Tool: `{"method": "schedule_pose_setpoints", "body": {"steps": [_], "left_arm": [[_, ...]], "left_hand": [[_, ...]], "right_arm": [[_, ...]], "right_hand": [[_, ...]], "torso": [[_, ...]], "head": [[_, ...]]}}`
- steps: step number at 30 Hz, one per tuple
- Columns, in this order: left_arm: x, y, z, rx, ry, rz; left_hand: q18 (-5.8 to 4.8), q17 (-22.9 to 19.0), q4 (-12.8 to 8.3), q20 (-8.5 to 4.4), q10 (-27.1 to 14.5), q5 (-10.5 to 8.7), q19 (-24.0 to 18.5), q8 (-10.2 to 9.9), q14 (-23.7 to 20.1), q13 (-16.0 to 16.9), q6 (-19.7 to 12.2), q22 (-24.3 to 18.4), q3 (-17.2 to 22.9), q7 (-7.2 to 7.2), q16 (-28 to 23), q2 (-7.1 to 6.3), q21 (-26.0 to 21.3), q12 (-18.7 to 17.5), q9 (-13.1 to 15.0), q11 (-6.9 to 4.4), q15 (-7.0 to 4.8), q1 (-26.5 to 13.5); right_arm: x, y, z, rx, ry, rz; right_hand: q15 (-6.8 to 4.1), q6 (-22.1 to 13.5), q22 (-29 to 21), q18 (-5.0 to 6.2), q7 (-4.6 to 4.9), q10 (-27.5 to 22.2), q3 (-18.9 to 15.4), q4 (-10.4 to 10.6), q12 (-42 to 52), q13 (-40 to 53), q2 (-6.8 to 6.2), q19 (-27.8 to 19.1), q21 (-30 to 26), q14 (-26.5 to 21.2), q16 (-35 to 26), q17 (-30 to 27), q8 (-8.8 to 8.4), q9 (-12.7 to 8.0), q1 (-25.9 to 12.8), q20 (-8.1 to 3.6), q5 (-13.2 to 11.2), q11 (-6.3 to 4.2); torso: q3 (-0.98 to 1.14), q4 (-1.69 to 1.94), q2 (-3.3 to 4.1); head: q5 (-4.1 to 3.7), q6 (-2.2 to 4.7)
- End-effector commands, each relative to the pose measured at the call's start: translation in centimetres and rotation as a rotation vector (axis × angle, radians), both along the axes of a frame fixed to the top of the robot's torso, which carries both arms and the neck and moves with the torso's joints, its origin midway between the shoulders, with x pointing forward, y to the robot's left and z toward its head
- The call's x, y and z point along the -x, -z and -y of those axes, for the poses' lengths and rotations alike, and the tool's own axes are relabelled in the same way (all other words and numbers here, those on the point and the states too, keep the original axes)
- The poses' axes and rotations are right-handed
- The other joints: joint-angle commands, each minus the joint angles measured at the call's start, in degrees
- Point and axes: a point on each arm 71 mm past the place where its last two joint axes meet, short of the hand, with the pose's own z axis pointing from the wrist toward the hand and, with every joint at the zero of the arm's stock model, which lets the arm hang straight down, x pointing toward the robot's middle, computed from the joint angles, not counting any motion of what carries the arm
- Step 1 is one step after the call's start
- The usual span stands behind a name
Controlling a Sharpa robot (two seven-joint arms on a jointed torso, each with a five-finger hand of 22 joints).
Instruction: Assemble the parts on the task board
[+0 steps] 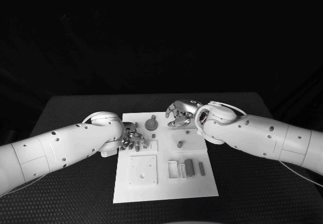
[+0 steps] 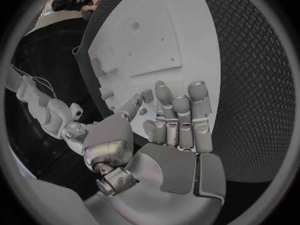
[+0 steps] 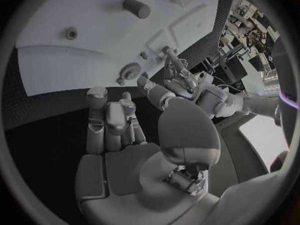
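The head view looks down at a moderate slant over the black table (image 1: 80, 186), taking in the whole white task board (image 1: 165, 186) lengthwise, with both arms reaching in from the picture's sides. The left wrist view sits close behind the left hand (image 2: 169, 135), facing along its palm and fingers toward the task board (image 2: 150, 40) and the table (image 2: 250, 75) beside it. The right wrist view sits just as close behind the right hand (image 3: 125, 135), facing past it across the task board (image 3: 81, 15). All three views share the task board; the right wrist view also catches the left hand (image 3: 178, 72), and the left wrist view the right arm (image 2: 44, 110).
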Motion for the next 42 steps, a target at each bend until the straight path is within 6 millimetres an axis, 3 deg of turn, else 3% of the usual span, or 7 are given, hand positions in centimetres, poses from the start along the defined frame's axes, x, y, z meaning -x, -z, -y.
{"method": "schedule_pose_setpoints", "body": {"steps": [1, 9, 12, 18, 25, 34, 42], "left_arm": [[0.0, -0.4, 0.0, 0.07, -0.031, -0.012], [-1.8, -2.9, -2.6, 0.14, -0.152, 0.079], [-2.6, -3.9, -4.0, 0.164, -0.201, 0.107], [-4.2, -4.9, -5.3, 0.141, -0.248, 0.173], [-5.5, -5.7, -5.4, 0.109, -0.246, 0.251], [-6.3, -5.6, -4.1, 0.104, -0.229, 0.257], [-7.1, -5.3, -3.1, 0.057, -0.203, 0.242]], "left_hand": [[1.84, -0.03, -1.33, -0.41, -0.31, -0.27, -0.33, 0.32, -0.42, 0.02, -0.48, 0.83, -2.22, 0.14, 0.1, -0.17, -0.11, 0.11, 0.25, -0.15, -0.39, -1.15], [2.04, -0.37, -4.39, -0.52, -1.39, -0.25, -1.12, -0.38, -1.38, -0.17, -2.19, 0.4, -4.34, 0.64, -0.56, 0.98, -1.03, -0.56, 0.24, 0.27, -0.45, -1.72], [1.53, -2.2, -6.14, 0.73, -4.96, 0.04, -4.37, -2.14, -4.36, -1.81, -5.6, -1.39, -3.83, 2.43, -4.2, 1.94, -4.4, -3.74, -0.49, 2.05, 1.27, -0.45], [1.44, -3.91, -6.63, 2.47, -6.6, 1.89, -5.86, -4.21, -5.62, -3.68, -10.23, -3.59, -3.26, 4.39, -7.26, 2.1, -7.57, -6.61, -1.29, 3.95, 3.11, 2.6], [1.73, -4.28, -6.27, 3.09, -6.84, 0.72, -5.85, -4.62, -5.74, -4.12, -11.56, -4.23, -3.7, 4.89, -7.92, 0.74, -8.45, -7.22, -1.44, 4.49, 3.69, 3.54], [2.15, -4.68, -5.77, 4.11, -8.08, -0.25, -6.54, -6.77, -6.93, -4.48, -15.97, -4.98, -3.95, 6.33, -8.82, -2.61, -9.85, -7.98, -2.53, 5.79, 4.79, 2.69], [2.68, -4.67, -5.51, 4.84, -8.35, -0.23, -6.42, -8.54, -7.11, -4.36, -19.08, -5.03, -2.99, 7.27, -8.82, -2.85, -10.17, -7.81, -3.79, 6.65, 5.53, 3.01]], "right_arm": [[0.1, 0.1, 0.0, 0.005, -0.005, -0.003], [0.0, 0.1, 0.2, 0.002, 0.001, 0.002], [-0.1, 0.1, 0.4, 0.002, 0.007, 0.004], [-0.1, 0.2, 0.5, 0.004, 0.012, 0.003], [-0.2, 0.2, 0.5, 0.004, 0.013, 0.003], [-0.2, 0.2, 0.3, 0.005, 0.01, 0.0], [-0.2, 0.2, 0.0, 0.003, 0.006, 0.0]], "right_hand": [[0.25, -0.04, 1.04, 4.8, 0.34, -0.36, 0.13, 0.31, 0.32, -0.06, 0.06, 0.01, -0.24, -0.07, -0.34, -0.05, -0.34, -0.07, -0.56, -0.58, 0.18, 0.23], [0.25, -0.06, 1.04, 4.8, 0.35, -0.36, 0.12, 0.33, 0.32, -0.06, 0.07, 0.01, -0.25, -0.09, -0.36, -0.1, -0.35, -0.07, -0.57, -0.58, 0.18, 0.24], [0.25, -0.08, 1.04, 4.8, 0.35, -0.36, 0.12, 0.35, 0.33, -0.07, 0.07, 0.01, -0.24, -0.05, -0.33, 0.0, -0.36, -0.08, -0.6, -0.58, 0.18, 0.24], [0.26, -0.14, 1.04, 4.8, 0.36, -0.36, 0.1, 0.43, 0.33, -0.08, 0.11, 0.02, -0.25, -0.05, -0.34, 0.0, -0.4, -0.09, -0.68, -0.57, 0.18, 0.25], [0.27, -0.18, 1.03, 4.8, 0.37, -0.36, 0.08, 0.51, 0.33, -0.09, 0.14, 0.03, -0.25, -0.07, -0.36, -0.04, -0.43, -0.11, -0.76, -0.57, 0.18, 0.26], [0.27, -0.22, 1.03, 4.8, 0.37, -0.37, 0.11, 0.48, 0.34, -0.1, 0.13, 0.03, -0.25, -0.07, -0.36, -0.03, -0.45, -0.11, -0.7, -0.58, 0.19, 0.26], [0.27, -0.25, 1.04, 4.8, 0.38, -0.37, 0.13, 0.44, 0.34, -0.1, 0.12, 0.03, -0.25, -0.08, -0.36, -0.05, -0.46, -0.12, -0.65, -0.6, 0.2, 0.26]], "torso": [[-0.01, -0.01, 0.0], [0.03, 0.0, 0.0], [0.03, 0.0, 0.01], [0.0, 0.01, 0.06], [0.08, -0.03, 0.07], [0.05, -0.13, 0.13], [0.05, -0.18, 0.21]], "head": [[-0.01, 0.12], [-0.08, 0.44], [-0.11, 0.59], [-0.09, 1.03], [0.08, 1.39], [0.25, 1.88], [0.19, 2.05]]}}
